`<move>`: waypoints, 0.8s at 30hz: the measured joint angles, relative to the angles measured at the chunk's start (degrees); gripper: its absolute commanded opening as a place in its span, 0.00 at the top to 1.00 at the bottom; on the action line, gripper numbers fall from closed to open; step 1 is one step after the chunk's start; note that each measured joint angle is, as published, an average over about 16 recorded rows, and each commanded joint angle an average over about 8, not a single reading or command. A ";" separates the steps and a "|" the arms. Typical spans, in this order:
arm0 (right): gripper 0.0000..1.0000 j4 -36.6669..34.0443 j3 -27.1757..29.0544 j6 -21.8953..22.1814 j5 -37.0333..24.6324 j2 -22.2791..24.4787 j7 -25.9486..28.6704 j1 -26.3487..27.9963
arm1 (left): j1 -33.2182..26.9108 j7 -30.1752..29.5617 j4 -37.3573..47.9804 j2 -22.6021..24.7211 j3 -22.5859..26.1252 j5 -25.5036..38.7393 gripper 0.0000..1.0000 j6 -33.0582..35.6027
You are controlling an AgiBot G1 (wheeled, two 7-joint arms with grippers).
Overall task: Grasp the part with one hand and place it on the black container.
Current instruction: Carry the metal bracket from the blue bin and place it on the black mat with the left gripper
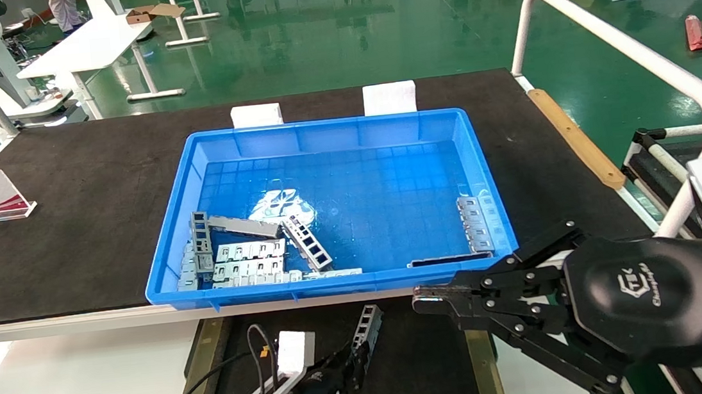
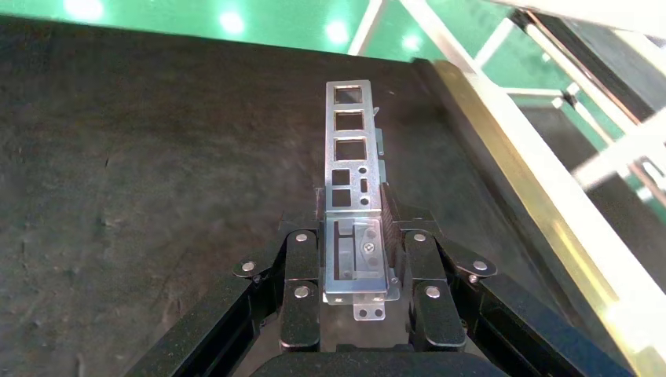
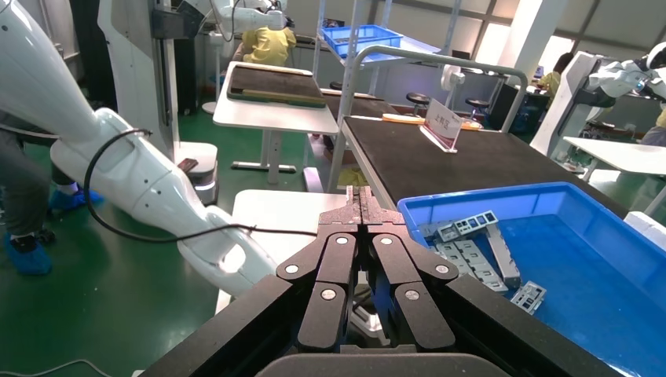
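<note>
Black mat [image 1: 87, 203], glossy green floor [image 1: 323, 39]

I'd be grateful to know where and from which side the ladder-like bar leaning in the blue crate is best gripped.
Probably from above, across the narrow width of the leaning part near its raised upper end: that end stands clear of the flat plates, while its lower end sits against the blue crate's near wall.
</note>
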 measured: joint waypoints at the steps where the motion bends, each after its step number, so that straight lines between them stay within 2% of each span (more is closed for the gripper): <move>1: 1.00 0.00 0.00 0.00 0.00 0.00 0.00 0.00 | 0.01 0.13 0.61 0.85 -0.76 -0.10 1.00 -0.52; 10: 1.00 0.00 -0.03 0.01 0.02 0.01 -0.02 0.01 | -0.14 0.69 4.56 6.35 -6.10 -0.91 1.00 -3.99; 20: 1.00 0.00 -0.07 0.03 0.05 0.03 -0.03 0.01 | -0.20 -0.37 4.99 7.95 -7.17 -2.07 1.00 -7.09; 22: 0.98 0.00 -0.07 0.03 0.05 0.03 -0.04 0.02 | -0.16 -0.67 4.78 7.99 -7.02 -2.20 0.90 -7.71; 24: 0.90 0.00 -0.08 0.03 0.05 0.03 -0.04 0.02 | -0.10 -0.98 4.57 8.01 -6.86 -2.26 0.71 -8.29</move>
